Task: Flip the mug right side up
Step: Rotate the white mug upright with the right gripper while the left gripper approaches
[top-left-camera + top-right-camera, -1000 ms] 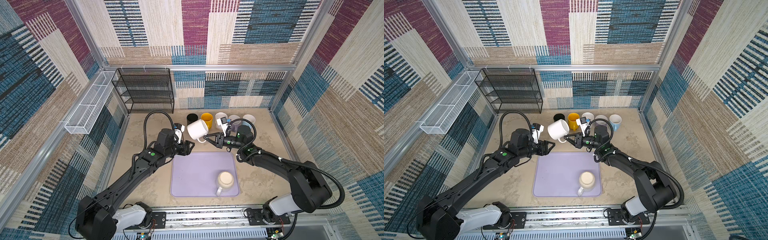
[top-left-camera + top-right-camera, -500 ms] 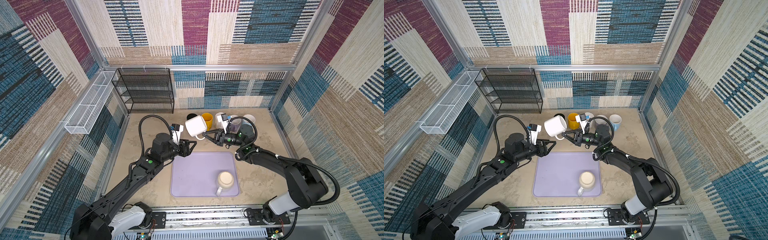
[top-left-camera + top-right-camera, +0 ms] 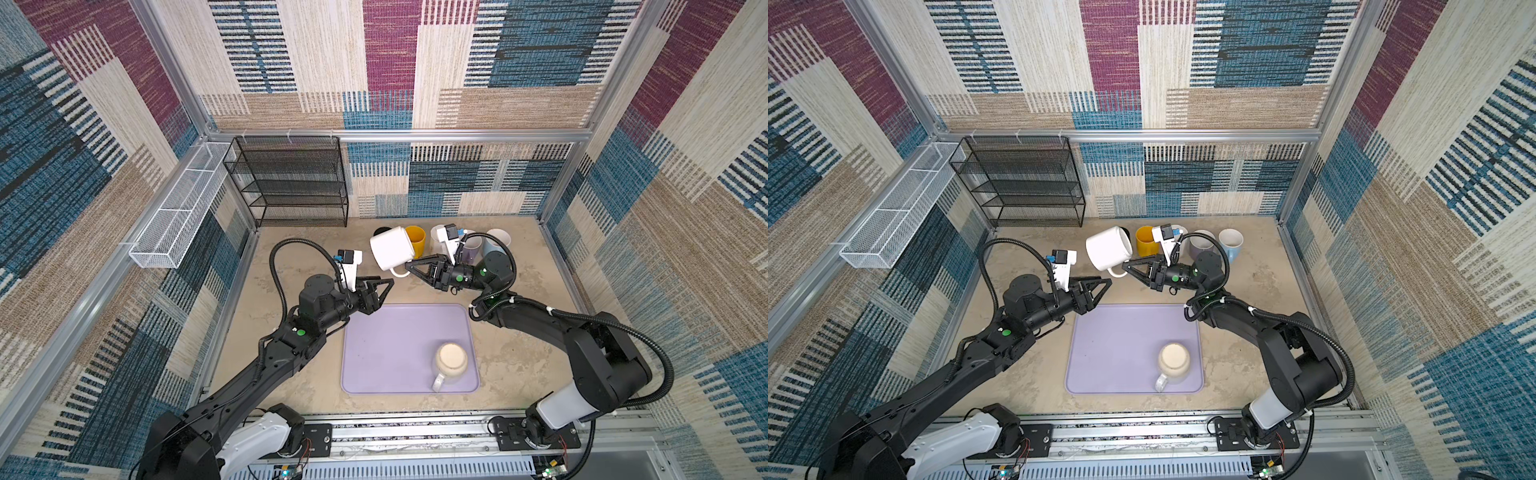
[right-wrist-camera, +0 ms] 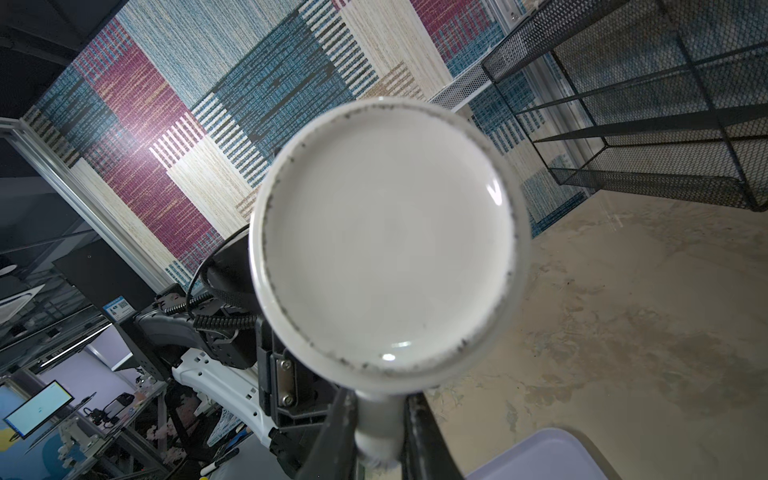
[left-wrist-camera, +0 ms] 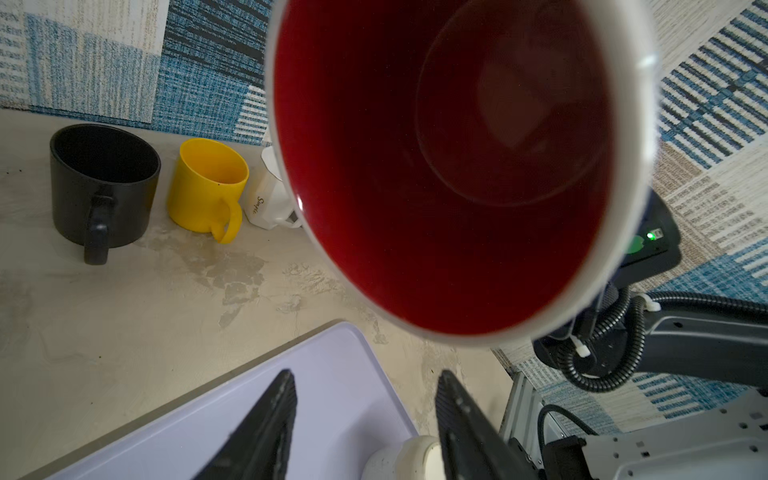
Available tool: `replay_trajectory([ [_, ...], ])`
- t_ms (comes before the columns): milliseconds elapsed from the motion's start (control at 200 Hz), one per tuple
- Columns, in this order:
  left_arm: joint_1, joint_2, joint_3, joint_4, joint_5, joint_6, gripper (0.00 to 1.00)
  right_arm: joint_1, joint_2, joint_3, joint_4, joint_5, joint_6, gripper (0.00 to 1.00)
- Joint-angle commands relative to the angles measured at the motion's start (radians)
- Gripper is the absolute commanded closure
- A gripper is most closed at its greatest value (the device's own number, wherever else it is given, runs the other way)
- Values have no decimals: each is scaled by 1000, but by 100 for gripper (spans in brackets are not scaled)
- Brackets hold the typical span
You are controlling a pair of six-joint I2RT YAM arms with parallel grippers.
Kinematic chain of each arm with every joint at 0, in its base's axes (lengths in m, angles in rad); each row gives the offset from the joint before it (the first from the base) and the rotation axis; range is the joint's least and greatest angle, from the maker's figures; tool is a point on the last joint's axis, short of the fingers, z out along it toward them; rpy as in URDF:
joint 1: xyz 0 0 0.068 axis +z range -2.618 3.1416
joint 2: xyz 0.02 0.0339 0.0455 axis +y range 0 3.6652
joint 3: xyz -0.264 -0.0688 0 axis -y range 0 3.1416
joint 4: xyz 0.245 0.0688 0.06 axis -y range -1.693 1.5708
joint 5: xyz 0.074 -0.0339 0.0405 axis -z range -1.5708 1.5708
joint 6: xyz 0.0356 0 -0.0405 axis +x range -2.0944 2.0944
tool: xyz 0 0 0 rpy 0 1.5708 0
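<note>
Up in air: white ceramic mug with red interior [image 3: 392, 248], tilted, handle pinched by right gripper [image 3: 409, 266]. Close by, left gripper [image 3: 384, 296] jaws spread, empty.

In a top view the white mug [image 3: 392, 249] covers nearly all of the black mug [image 3: 379, 230], leaving a dark sliver at its 11 o'clock; the right wrist camera [image 3: 451, 235] masks part of the faceted mug [image 3: 435, 239] at 3 o'clock of the yellow mug [image 3: 419, 241]. In the left wrist view the white mug's rim and the cream mug [image 5: 413, 453] are cropped by the edge
</note>
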Motion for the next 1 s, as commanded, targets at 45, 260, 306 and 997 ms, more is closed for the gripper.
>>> replay_trajectory([
  [45,0,-1,-33,194,29,-40,46,18,8,7,148,25,36,100],
  [260,-3,-42,-96,338,20,-51,46,41,21,29,163,34,43,100],
  [306,-3,-49,-100,343,18,-48,47,48,26,35,167,37,43,100],
  [997,-3,-157,-194,490,-15,-75,57,136,67,52,280,70,76,100],
])
